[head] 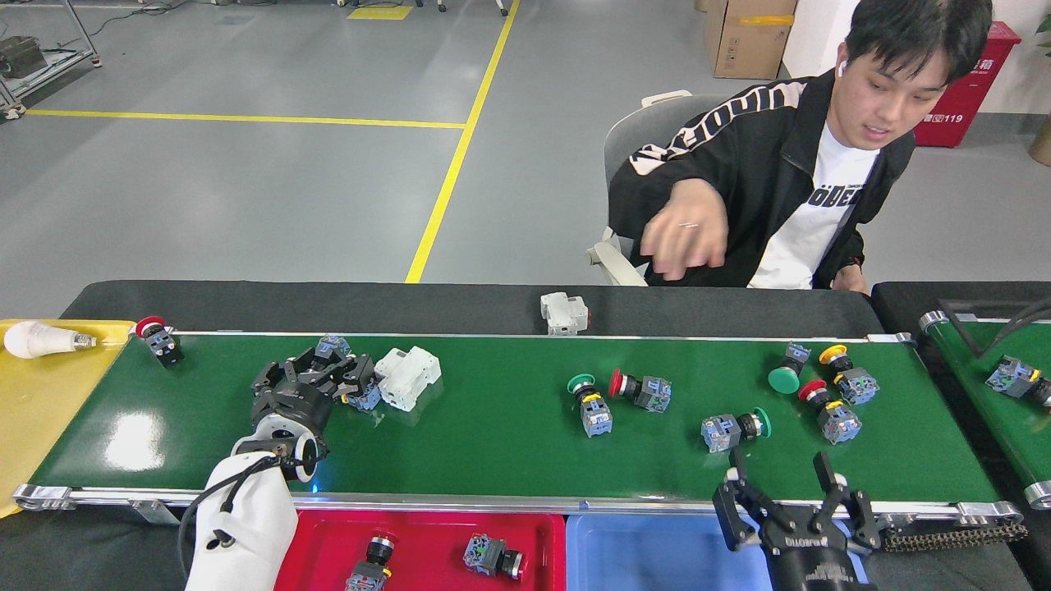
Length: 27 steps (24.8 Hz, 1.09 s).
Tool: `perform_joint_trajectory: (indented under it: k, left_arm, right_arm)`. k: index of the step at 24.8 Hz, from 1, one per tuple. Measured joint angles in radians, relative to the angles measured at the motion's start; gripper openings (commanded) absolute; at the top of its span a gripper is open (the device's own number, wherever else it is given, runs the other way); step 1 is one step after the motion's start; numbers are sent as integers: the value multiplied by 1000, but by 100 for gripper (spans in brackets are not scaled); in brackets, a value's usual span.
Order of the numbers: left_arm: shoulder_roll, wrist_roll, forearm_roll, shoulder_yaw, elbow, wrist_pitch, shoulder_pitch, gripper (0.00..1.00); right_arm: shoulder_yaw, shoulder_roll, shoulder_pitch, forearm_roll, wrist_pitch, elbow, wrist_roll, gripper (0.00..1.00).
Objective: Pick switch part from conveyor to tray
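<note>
The conveyor (pixel 493 443) carries several switch parts with coloured caps. My left gripper (pixel 359 379) lies low on the belt at the left, shut on a blue-grey switch part (pixel 365 398); a white breaker (pixel 408 376) touches its right side. Another switch part (pixel 332 345) sits just right of the fingers. My right gripper (pixel 780 478) stands open and empty over the front rail, just in front of a green-capped switch part (pixel 733 428). The red tray (pixel 427 525) below the rail holds two switch parts (pixel 493 558).
A blue tray (pixel 649 550) sits beside the red one. A yellow tray (pixel 49 402) with a bulb (pixel 37 339) is at the belt's left end. A person's hand (pixel 681 234) hovers beyond the far edge. A narrower belt (pixel 977 386) at right carries one part.
</note>
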Motion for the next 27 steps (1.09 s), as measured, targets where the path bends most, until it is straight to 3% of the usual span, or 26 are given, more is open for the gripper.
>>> perform_joint_trajectory:
  k: [5,10,15,21,22,23,24,25,27]
  left_arm:
    - [0,-20,0,-1,-179,-39,111,2]
    - [1,-25,0,-2,-390,-121,321,2]
    - [0,-29,0,-1,-633,-244,544,2]
    - [1,2,1,-32,-666,-372,656,6]
    - [1,6,1,-33,-666,-387,667,16]
    - [1,7,1,-33,-666,-402,675,42]
    - [-1,9,1,-33,-666,-411,680,59]
    - [-1,10,1,-33,-666,-417,684,96]
    - [-1,11,2,-30,-667,-426,695,100]
  right_arm:
    - [2,3,-15,1,3,14,2,99]
    - [38,83,-162,46,8,148,89,99]
    - [100,90,-277,59,65,268,114,99]
    - [165,94,-352,59,140,362,117,99]
    - [167,96,-355,59,143,368,117,99]
    - [169,101,-362,59,145,377,117,97]
    - [174,106,-372,59,146,387,117,94]
    - [185,108,-384,58,147,398,117,84]
    - [204,108,-400,52,150,418,120,54]
